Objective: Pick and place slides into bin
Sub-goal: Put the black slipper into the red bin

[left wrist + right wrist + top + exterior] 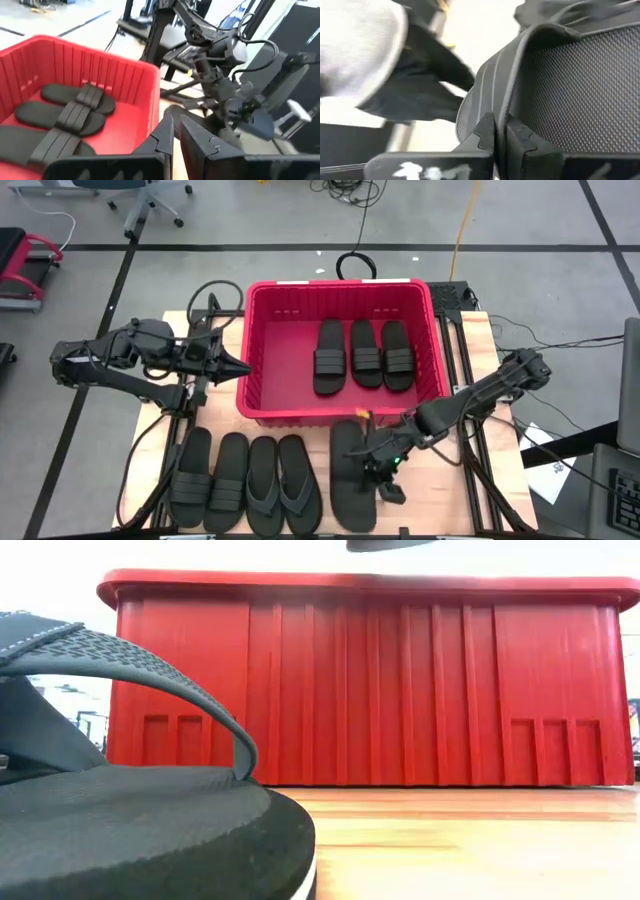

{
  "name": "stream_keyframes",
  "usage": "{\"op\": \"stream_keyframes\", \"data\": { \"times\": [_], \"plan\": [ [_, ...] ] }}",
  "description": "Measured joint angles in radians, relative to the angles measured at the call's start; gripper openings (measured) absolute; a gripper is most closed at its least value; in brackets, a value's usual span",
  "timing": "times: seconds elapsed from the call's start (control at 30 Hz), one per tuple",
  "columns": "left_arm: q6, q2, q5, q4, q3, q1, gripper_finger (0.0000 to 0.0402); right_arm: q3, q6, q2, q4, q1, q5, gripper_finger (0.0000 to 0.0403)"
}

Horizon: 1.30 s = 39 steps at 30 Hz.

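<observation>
Left gripper (240, 367) is hovering just left of the bin (262, 405), fingers nearly together, holding nothing. Two slides (245, 483) and two flip-flops are lying in a row on the table (148, 448) near-left of the bin. Three slides (366, 355) are lying side by side inside the bin. Right gripper (381, 467) is lifting the last slide (350, 480) near the bin's near-right corner, fingers (485, 131) pinching tight on its ribbed strap (492, 87).

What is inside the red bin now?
The bin holds three black slides side by side toward its right side, straps up. The rest of its floor is bare red. Whatever is beneath the slides cannot be seen.
</observation>
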Motion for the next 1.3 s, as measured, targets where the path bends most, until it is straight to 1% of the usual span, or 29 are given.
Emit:
{"op": "stream_keyframes", "data": {
  "times": [0.1,0.17,0.3,0.43,0.53,0.6,0.77,0.9,0.97,1.0,1.07,1.17,1.3],
  "plan": [
    [0.009,0.006,0.0,0.022,0.0,0.0,0.0026,0.136,-0.072,-0.006,-0.207,-0.032,0.105,0.0003],
    [0.035,0.014,-0.002,0.027,0.0,0.0,0.0026,0.216,-0.112,-0.005,-0.313,-0.065,0.143,0.0003],
    [0.056,0.034,-0.036,0.062,0.0,0.005,0.0026,0.366,-0.215,-0.002,-0.407,-0.136,0.224,0.0004],
    [0.028,0.055,-0.049,0.166,0.0,0.03,0.0026,0.515,-0.36,-0.005,-0.492,-0.227,0.256,0.0004],
    [0.012,0.07,-0.046,0.234,0.0,0.052,0.0026,0.589,-0.489,-0.005,-0.527,-0.331,0.252,0.0004],
    [0.015,0.077,-0.05,0.244,0.0,0.065,0.0026,0.616,-0.56,-0.005,-0.568,-0.414,0.232,0.0004],
    [0.077,0.085,-0.081,0.248,0.0,0.092,0.0026,0.612,-0.721,-0.003,-0.604,-0.62,0.166,0.0005],
    [0.096,0.079,-0.164,0.238,0.0,0.122,0.0026,0.582,-0.8,-0.003,-0.538,-0.733,0.109,0.0005],
    [0.068,0.078,-0.175,0.221,0.0,0.157,0.0026,0.565,-0.804,-0.003,-0.474,-0.769,0.061,0.0005],
    [0.048,0.077,-0.158,0.206,0.0,0.184,0.0026,0.557,-0.804,-0.002,-0.439,-0.784,0.037,0.0006],
    [0.029,0.088,-0.075,0.175,0.0,0.251,0.0026,0.543,-0.799,0.0,-0.372,-0.807,0.008,0.0006],
    [0.039,0.137,0.052,0.154,0.0,0.334,0.0026,0.52,-0.771,0.004,-0.29,-0.829,0.004,0.0006],
    [0.162,0.226,0.208,0.164,-0.001,0.429,0.0026,0.485,-0.755,0.005,-0.217,-0.851,0.038,0.0006]
  ]
}}
